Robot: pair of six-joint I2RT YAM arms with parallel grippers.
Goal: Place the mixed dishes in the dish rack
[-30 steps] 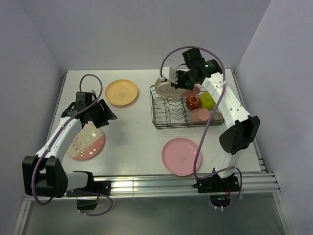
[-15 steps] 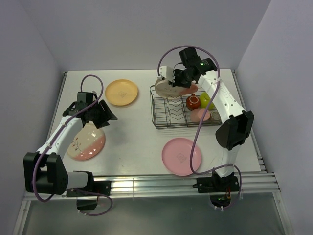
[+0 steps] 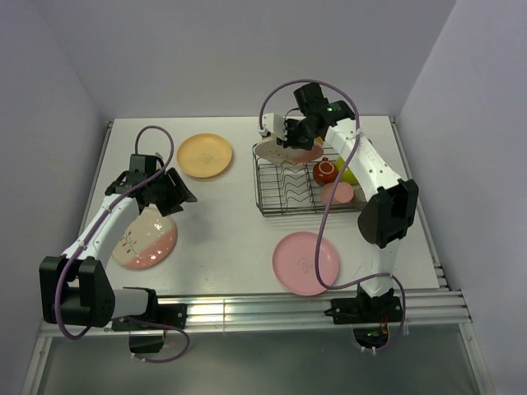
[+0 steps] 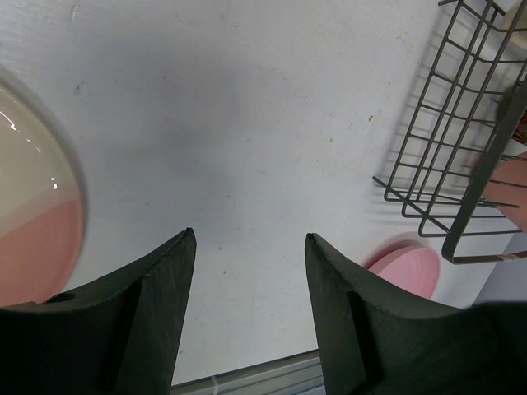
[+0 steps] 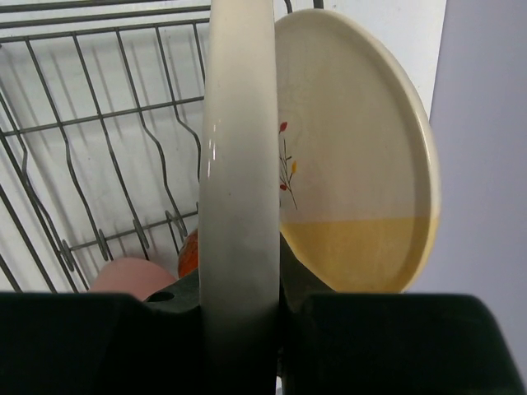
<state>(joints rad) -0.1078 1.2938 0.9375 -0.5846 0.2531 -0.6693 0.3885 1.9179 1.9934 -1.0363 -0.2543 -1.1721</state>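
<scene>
One cream plate (image 5: 239, 164) sits clamped in right end effector (image 3: 290, 138) over dish rack (image 3: 284, 196); left end effector (image 4: 247, 247) spread apart.

We record a yellow-orange plate (image 3: 205, 155), a plain pink plate (image 3: 305, 262) and a cream-and-pink plate (image 3: 145, 238) with a sprig. The dish rack (image 3: 268, 202) is dark wire. In it we note a dark red mug (image 3: 325, 171), a lime-yellow bowl (image 3: 347, 175) and a salmon-pink tumbler (image 3: 337, 193). The sprig plate (image 5: 354, 164) is cream over yellow, with red and yellow leaves. The edge-on plate (image 5: 239, 164) is cream.

The cream sprig plate (image 3: 272, 151) tilts over the dish rack (image 3: 273, 202), at its far-left corner.
</scene>
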